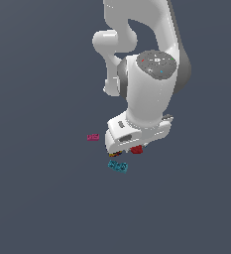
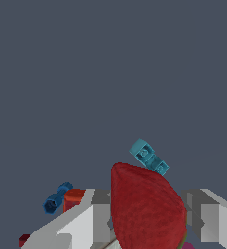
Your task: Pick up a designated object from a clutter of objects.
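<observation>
Fingers: the grey fingers [image 2: 93,221] of the white robot gripper [image 2: 149,221] stand on both sides of the strawberry, clenched on it.
Strawberry: the rounded dark-red strawberry-like lump [image 2: 144,209] sits between the fingers; in the exterior view only a red bit [image 1: 136,149] shows under the gripper [image 1: 129,146].
Teal box: the small teal box [image 1: 118,166] lies on the dark grey counter [image 1: 37,198], just beside the gripper.
Pink block: the small pink block [image 1: 92,137] lies toward the exterior view's left.
Blue piece: the small blue piece [image 2: 56,198] touches an orange-red drill-shaped toy [image 2: 73,197].
</observation>
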{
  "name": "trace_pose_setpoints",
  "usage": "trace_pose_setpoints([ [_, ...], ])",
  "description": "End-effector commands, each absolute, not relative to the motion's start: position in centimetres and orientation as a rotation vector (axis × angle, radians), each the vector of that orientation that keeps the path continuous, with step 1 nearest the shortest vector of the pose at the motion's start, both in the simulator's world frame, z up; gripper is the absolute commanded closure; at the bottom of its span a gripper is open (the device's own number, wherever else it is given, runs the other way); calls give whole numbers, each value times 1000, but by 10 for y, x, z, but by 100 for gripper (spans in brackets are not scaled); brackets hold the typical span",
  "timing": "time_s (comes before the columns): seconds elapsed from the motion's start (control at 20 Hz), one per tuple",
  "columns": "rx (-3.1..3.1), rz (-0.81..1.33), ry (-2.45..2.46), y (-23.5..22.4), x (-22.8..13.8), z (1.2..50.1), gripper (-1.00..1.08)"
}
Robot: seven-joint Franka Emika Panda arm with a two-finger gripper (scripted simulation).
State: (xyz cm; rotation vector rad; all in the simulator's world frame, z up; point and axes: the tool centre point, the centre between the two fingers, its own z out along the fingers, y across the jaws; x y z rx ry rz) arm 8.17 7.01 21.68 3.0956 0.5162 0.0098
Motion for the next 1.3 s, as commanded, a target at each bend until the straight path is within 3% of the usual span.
trace_pose_setpoints([
  [0.0, 3096, 8, 515, 88, 81, 243, 108],
  [0.6, 3098, 2, 515, 161, 85, 343, 108],
  [1.25, 3099, 1, 515, 183, 88, 373, 108],
])
